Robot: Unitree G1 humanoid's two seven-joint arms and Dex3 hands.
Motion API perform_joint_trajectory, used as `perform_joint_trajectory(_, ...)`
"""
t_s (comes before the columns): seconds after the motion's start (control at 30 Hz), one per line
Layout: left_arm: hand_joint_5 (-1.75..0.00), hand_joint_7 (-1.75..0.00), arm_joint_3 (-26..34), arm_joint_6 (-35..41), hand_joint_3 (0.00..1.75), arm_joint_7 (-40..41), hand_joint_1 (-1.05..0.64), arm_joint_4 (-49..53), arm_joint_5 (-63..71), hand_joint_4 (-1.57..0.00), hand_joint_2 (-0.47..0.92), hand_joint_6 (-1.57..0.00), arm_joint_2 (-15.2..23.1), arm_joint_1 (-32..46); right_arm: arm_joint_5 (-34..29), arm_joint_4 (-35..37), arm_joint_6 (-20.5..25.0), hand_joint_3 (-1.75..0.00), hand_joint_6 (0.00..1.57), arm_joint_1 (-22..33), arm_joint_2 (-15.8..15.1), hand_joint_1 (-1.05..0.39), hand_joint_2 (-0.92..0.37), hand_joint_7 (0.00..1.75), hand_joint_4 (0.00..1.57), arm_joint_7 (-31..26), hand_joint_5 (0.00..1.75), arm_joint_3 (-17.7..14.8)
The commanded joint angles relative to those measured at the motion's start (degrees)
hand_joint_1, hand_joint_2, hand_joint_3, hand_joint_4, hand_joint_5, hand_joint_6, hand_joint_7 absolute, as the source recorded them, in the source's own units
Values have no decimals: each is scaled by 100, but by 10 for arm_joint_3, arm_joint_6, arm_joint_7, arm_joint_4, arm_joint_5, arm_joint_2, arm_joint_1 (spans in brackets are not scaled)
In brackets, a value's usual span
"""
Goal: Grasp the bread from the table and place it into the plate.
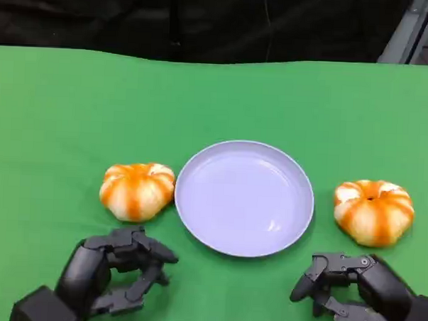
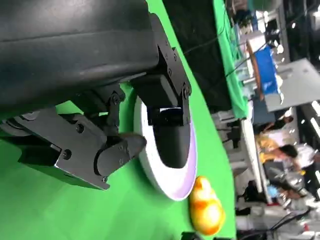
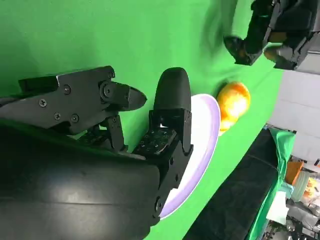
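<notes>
From the head view I see my left hand (image 1: 117, 273) low at the near left of the green tabletop (image 1: 60, 111), fingers loosely curved and apart, holding nothing and touching neither bread nor plate. My right hand (image 1: 350, 291) sits at the near right in much the same pose, fingers spread with nothing between them.

Two breads lie on the tabletop. The left bread (image 1: 137, 190) rests just beside the lavender plate (image 1: 244, 197), its edge about touching the plate's left rim, and it lies just beyond my left hand. The right bread (image 1: 373, 211) sits to the right of the plate with a clear green gap between them, just beyond my right hand. Both are round, pumpkin-shaped buns with orange and pale ribs, so I can pick out no long axis; each lies flat with its dimpled top facing up.

The plate stands between the two breads with nothing in it.

I can read no brand, label or writing on anything.
</notes>
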Motion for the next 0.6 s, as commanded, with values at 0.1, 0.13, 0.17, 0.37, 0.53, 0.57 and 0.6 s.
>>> perform_joint_trajectory(0.1, -32, -2, 4, 20, 42, -5, -9, -26, -21, -106, 90, -113, 2, 13, 0, 0, -7, -46, 78, -2, -10, 1, -92, 102, 71, 0, 149, -3)
perform_joint_trajectory(0.13, -28, -1, 4, 22, 42, -5, -9, -29, -22, -107, 90, -113, 2, 14, 0, -1, -7, -46, 78, -2, -11, 0, -92, 102, 71, -1, 149, -3)
perform_joint_trajectory(0.17, -27, -1, 3, 24, 41, -5, -9, -32, -22, -108, 91, -113, 2, 15, 0, -1, -7, -46, 78, -2, -11, 0, -92, 102, 70, -1, 149, -3)
perform_joint_trajectory(0.37, -12, 0, 6, 26, 40, 2, -9, -40, -23, -108, 91, -103, 1, 18, 0, -3, -3, -47, 78, -1, -11, 1, -92, 102, 70, 0, 149, -3)
perform_joint_trajectory(0.53, -4, 0, 14, 15, 35, 7, -14, -44, -29, -101, 88, -92, -2, 20, 3, -2, -5, -47, 78, -1, -9, 1, -92, 103, 71, 1, 150, -3)
perform_joint_trajectory(0.57, -3, 0, 17, 14, 34, 5, -14, -48, -36, -101, 88, -90, -4, 22, 3, -2, -5, -47, 78, -1, -9, 1, -92, 104, 71, 1, 150, -3)
perform_joint_trajectory(0.6, -2, 0, 19, 13, 34, 3, -14, -50, -40, -99, 88, -88, -6, 23, 2, -2, -6, -47, 78, -1, -9, 1, -92, 104, 71, 0, 150, -3)
